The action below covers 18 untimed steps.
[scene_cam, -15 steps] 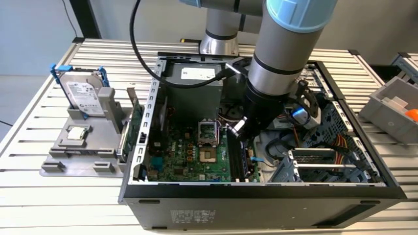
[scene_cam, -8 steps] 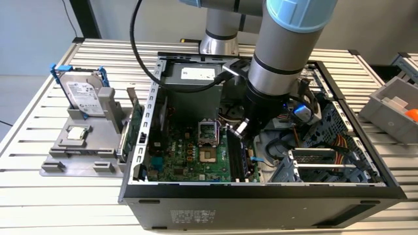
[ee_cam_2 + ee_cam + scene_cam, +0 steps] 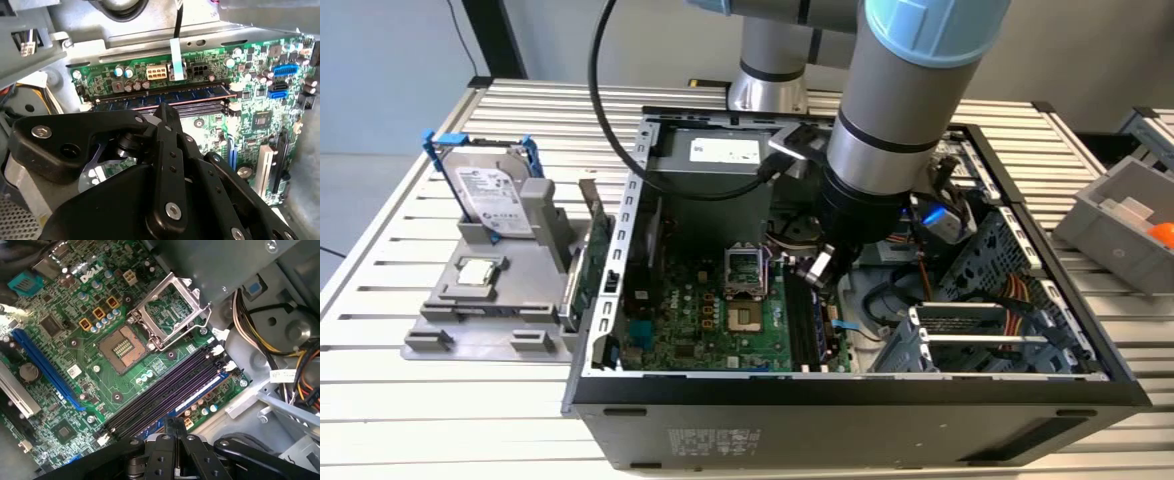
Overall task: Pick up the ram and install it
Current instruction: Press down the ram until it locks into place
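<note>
The ram (image 3: 200, 93) is a long thin stick with blue-grey chips. It stands in the outermost of the black memory slots (image 3: 165, 392) on the green motherboard (image 3: 707, 320), next to a row of capacitors. The first wrist view shows the ram (image 3: 200, 391) as a blue strip along that slot. My gripper (image 3: 817, 268) reaches down inside the open computer case, right over the slots. Its black fingers (image 3: 170, 130) are shut together. The tips (image 3: 175, 422) sit at the middle of the stick's length, and whether they touch it is hidden.
The case walls (image 3: 627, 250) and a bundle of cables (image 3: 1014, 300) hem the arm in. The open CPU socket (image 3: 167, 310) lies beside the slots. Outside the case, a grey holder (image 3: 480, 320) carries a hard drive (image 3: 494, 195), a small chip (image 3: 478, 268) and a thin green card (image 3: 595, 250) on edge.
</note>
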Available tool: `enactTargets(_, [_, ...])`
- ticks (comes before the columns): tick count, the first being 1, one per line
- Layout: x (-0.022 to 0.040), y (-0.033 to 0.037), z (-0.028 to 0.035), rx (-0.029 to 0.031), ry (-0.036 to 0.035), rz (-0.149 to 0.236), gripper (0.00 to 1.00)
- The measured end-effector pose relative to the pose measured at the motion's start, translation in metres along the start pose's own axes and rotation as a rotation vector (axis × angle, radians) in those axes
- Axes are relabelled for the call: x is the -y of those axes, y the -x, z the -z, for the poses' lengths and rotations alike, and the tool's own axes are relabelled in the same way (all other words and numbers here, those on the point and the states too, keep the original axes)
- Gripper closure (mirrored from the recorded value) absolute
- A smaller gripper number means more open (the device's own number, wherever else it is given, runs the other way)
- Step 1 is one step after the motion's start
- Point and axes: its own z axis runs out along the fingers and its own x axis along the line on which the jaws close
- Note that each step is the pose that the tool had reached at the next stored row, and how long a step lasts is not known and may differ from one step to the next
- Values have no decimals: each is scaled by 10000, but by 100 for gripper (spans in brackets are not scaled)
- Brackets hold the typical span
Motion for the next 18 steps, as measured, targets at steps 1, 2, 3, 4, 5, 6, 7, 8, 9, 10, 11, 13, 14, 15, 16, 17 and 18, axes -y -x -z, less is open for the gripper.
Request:
enactTargets(1, [0, 0, 0, 2, 3, 49, 100])
enactTargets(2, [0, 0, 0, 6, 7, 110, 100])
enactTargets(3, [0, -1, 0, 12, 13, 202, 100])
enactTargets(4, [0, 0, 0, 18, 19, 321, 100])
enactTargets(5, [0, 0, 0, 21, 23, 451, 100])
enactTargets(6, [-1, 1, -1, 23, 27, 603, 100])
enactTargets(7, [-1, 1, -1, 26, 31, 773, 100])
enactTargets(8, [-1, 1, -1, 29, 35, 926, 100])
enactTargets(9, [-1, 1, 0, 32, 40, 1092, 100])
enactTargets(10, [-1, 2, 0, 33, 43, 1243, 100])
enactTargets(11, [-3, 3, 0, 34, 46, 1355, 100])
enactTargets(13, [-5, 6, 0, 51, 61, 1554, 100])
enactTargets(14, [-6, 7, -1, 64, 70, 1647, 100])
enactTargets(15, [-7, 8, -1, 69, 75, 1746, 100])
enactTargets(16, [-7, 8, 0, 69, 78, 1873, 100])
enactTargets(17, [-7, 8, 0, 68, 79, 1984, 100])
enactTargets(18, [-7, 8, 0, 66, 81, 2124, 100])
